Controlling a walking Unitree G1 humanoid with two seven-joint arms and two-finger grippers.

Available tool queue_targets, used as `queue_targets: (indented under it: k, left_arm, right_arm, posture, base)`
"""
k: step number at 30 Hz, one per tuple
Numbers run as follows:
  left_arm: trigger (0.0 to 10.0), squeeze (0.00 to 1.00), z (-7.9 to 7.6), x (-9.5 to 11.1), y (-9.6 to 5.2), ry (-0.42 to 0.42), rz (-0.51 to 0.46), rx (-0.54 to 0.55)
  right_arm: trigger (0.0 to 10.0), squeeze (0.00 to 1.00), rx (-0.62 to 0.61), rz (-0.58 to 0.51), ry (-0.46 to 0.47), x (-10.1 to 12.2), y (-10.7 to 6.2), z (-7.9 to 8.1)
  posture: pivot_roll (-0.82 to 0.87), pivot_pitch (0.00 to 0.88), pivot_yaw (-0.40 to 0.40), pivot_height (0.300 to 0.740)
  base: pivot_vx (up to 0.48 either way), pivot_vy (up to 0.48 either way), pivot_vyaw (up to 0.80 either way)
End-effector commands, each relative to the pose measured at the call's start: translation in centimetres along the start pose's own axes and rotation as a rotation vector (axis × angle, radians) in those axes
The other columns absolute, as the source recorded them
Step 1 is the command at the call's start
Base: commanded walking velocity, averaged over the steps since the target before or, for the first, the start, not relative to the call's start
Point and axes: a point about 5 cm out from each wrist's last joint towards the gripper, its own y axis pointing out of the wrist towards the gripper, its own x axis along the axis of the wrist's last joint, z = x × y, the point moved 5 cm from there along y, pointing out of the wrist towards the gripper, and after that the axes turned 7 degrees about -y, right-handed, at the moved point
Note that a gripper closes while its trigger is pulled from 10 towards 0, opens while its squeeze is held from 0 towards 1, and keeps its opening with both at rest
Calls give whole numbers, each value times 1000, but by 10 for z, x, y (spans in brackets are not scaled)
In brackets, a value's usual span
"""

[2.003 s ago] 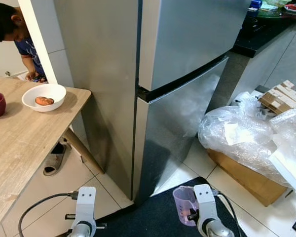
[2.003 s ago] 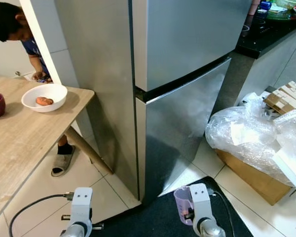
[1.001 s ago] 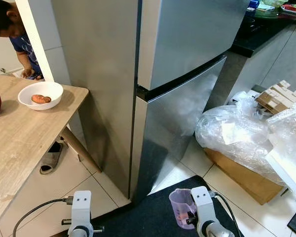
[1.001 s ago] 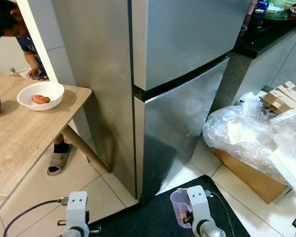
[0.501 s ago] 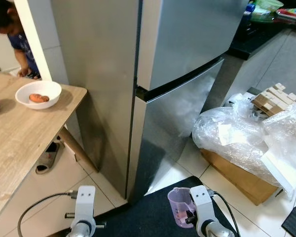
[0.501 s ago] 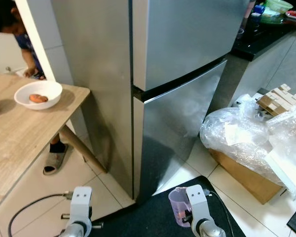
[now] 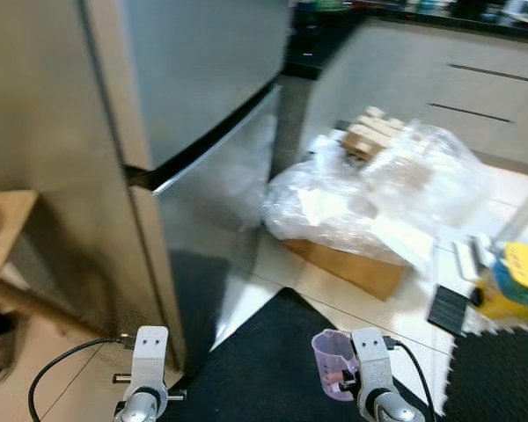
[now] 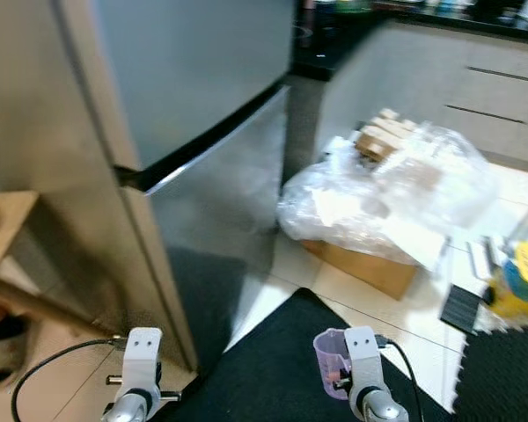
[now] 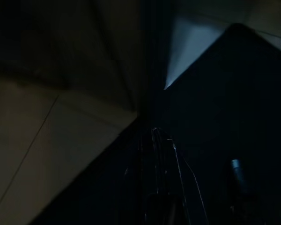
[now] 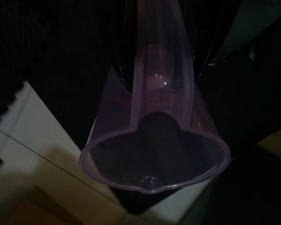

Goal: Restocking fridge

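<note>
The steel fridge stands at the left with both doors closed, blurred in both eye views. Low in front of me, my right gripper is shut on a translucent purple measuring cup, held upright over the black mat. In the right wrist view the cup hangs with its rim and spout toward the camera and has a small orange-pink item inside. My left arm hangs idle beside the fridge's lower corner, and its wrist view is very dark.
A clear-plastic-wrapped bundle lies on a flat cardboard box to the right of the fridge. A black mat covers the floor ahead. A yellow item and a small black object sit at the right. The table corner pokes in at the left.
The camera has swung to the right and the picture is blurred; the bowl, most of the table and the person have left the view. The purple cup stays in my right gripper.
</note>
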Motion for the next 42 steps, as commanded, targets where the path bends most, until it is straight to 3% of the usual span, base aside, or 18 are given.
queue_targets:
  k: [1, 9, 14, 17, 24, 31, 34, 42]
  left_arm:
    - [10000, 0, 0, -1, -1, 13, -4, -4]
    - [10000, 0, 0, 4, -1, 17, -28, 0]
    - [10000, 0, 0, 7, 0, -30, -36, 4]
    - [10000, 0, 0, 8, 1, 13, -33, -5]
    - [10000, 0, -5, 12, 2, -8, -45, -34]
    - [10000, 0, -11, 13, 3, 10, -42, -57]
    - [10000, 0, -17, 18, 4, 68, -66, -89]
    - [10000, 0, -19, 18, 4, 69, -56, -100]
  right_arm:
    - [10000, 0, 3, -4, -7, 2, 1, 3]
    - [10000, 0, 21, -7, -16, 6, 3, 12]
    - [10000, 0, 25, -14, -25, 10, 4, 15]
    - [10000, 0, 28, -16, -30, 11, 5, 17]
    - [10000, 0, 33, -9, -25, 5, 3, 22]
    - [10000, 0, 23, 3, -13, 0, 2, 21]
    - [10000, 0, 18, 3, -12, 1, 2, 20]
    - [10000, 0, 15, 0, -7, 2, 2, 21]
  posture:
    - [-84, 36, -25, 740]
    - [-85, 35, -36, 740]
    - [-77, 37, -31, 740]
    - [-75, 39, -28, 740]
    - [-74, 42, -17, 740]
    - [-75, 40, -11, 740]
    - [-75, 40, -10, 740]
    - [-73, 41, -9, 740]
  base:
    - [0, 0, 0]
    - [0, 0, 0]
    - [0, 0, 0]
    - [0, 0, 0]
    - [0, 117, 0]
    - [0, 480, 0]
    - [0, 0, 0]
    - [0, 0, 0]
